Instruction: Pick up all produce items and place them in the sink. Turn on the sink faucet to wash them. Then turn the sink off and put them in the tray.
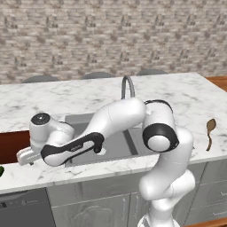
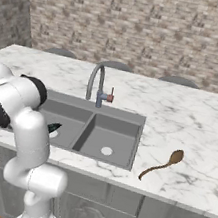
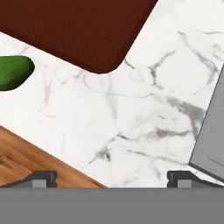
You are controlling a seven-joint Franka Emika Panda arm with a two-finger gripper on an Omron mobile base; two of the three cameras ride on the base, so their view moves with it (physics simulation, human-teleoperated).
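Two produce items can be counted, and only one lies near the claw [image 3: 112, 177]. Its two dark fingertips [image 3: 41, 177] stand wide apart with nothing between them, over bare marble counter [image 3: 131, 100] just left of the sink [image 2: 102, 130]. Through the hand camera, the bright green item [image 3: 13, 71] lies up and to the left of the claw, cut by the picture's edge, so its full shape and long axis cannot be judged. It rests on the counter just beside the rounded corner of the one dark reddish-brown tray [image 3: 83, 30], apparently not touching it. In room terms, judging from the left base camera, a green sliver [image 1: 1, 170] shows at the counter's front edge, further left of the sink than the claw [image 1: 24, 156] is, so the coming reach probably runs leftward, away from the sink.

Inside the sink's left basin, beyond the arm's elbow in the right base camera, one dark oblong item [image 2: 54, 127] seems to lie already in place. Behind the two basins rises the single gooseneck faucet [image 2: 97, 83]; no water is visible. One wooden spoon [image 2: 161, 164] lies well right of the sink.
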